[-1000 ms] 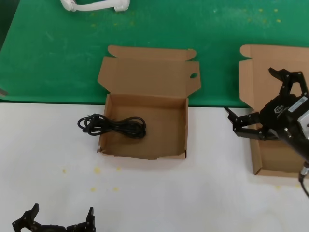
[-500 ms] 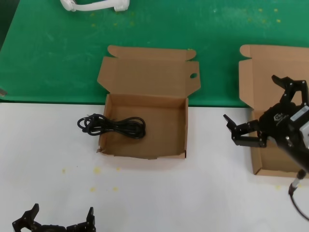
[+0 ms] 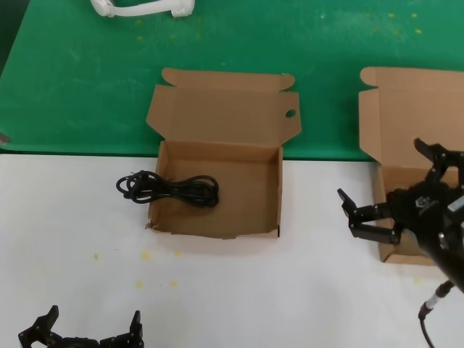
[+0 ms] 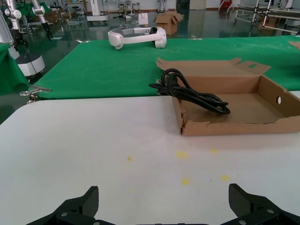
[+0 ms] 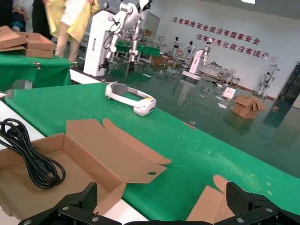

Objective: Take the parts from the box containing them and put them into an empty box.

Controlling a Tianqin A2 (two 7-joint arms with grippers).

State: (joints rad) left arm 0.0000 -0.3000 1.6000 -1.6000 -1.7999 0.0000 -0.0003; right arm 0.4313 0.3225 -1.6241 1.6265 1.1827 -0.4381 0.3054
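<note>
A looped black cable (image 3: 170, 188) lies across the left wall of the middle box (image 3: 246, 199), mostly inside, with its left end sticking out above the white table. This box has a round hole in its lid flap and a ragged front edge. The cable also shows in the left wrist view (image 4: 192, 93) and the right wrist view (image 5: 33, 159). The plain-lidded box (image 3: 384, 109) stands at the right, and my arm hides most of its inside. My right gripper (image 3: 384, 174) hangs open and empty over its left side. My left gripper (image 3: 93, 319) is open and parked at the near left edge.
A white plastic headset (image 3: 145, 7) lies on the green cloth at the back. The green cloth's edge (image 3: 72, 148) runs behind the boxes. Small yellow spots (image 3: 145, 255) mark the white table in front of the middle box.
My right gripper has moved down and toward the table's near edge over the right box, still open and empty. The cable and left arm have not moved.
</note>
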